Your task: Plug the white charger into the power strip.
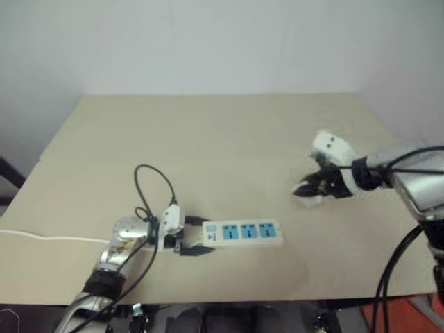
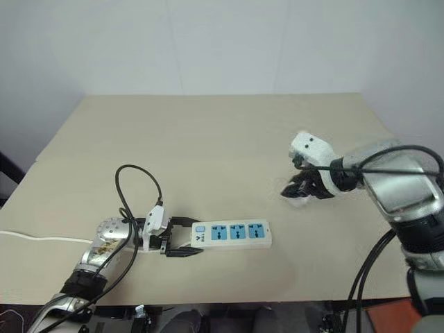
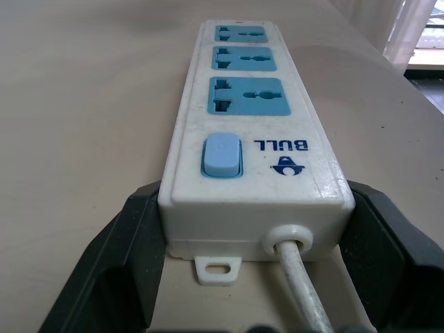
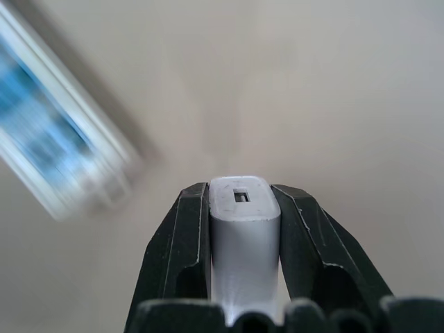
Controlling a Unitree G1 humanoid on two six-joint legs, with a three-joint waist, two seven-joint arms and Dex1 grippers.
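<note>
The power strip (image 1: 246,233), a long white bar with three blue sockets and a blue switch (image 3: 221,155), lies flat near the table's front edge. My left gripper (image 1: 201,237) is shut on its switch end, one black finger (image 3: 118,257) on each side where the cord comes out. Out to the right and above the table, my right gripper (image 1: 305,191) is shut on the white charger (image 4: 244,229), which sits upright between the fingers (image 4: 177,243). The strip passes blurred through the right wrist view (image 4: 62,149), some way from the charger.
The beige table (image 1: 208,132) is bare behind and between the arms. The strip's white cord (image 1: 41,238) runs off the table's left edge. A black cable loop (image 1: 149,177) from my left arm arches just behind the left gripper.
</note>
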